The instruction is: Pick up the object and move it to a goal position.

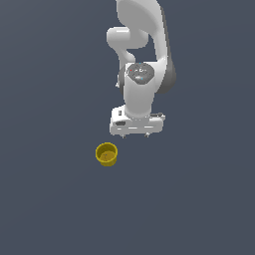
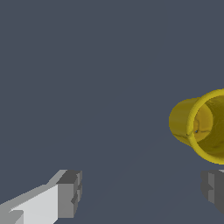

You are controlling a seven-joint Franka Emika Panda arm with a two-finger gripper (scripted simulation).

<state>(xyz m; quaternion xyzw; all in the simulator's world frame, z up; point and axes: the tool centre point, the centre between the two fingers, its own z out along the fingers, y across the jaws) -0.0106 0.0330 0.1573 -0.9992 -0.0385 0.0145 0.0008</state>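
The object, a small yellow cup (image 1: 106, 154), stands upright on the dark grey floor with its round rim facing up. My gripper (image 1: 135, 135) hangs from the white arm, off to the exterior view's right of the cup and apart from it. The wrist view has the cup (image 2: 199, 126) off to one side, partly cut by the frame edge and outside the gap between my fingers. My gripper (image 2: 142, 192) is open there, with one grey fingertip (image 2: 70, 194) and the other (image 2: 213, 187) far apart and nothing between them.
The white arm (image 1: 142, 60) rises behind the gripper toward the top of the exterior view. A plain dark grey floor (image 1: 199, 199) surrounds the cup; no other objects or goal marker show.
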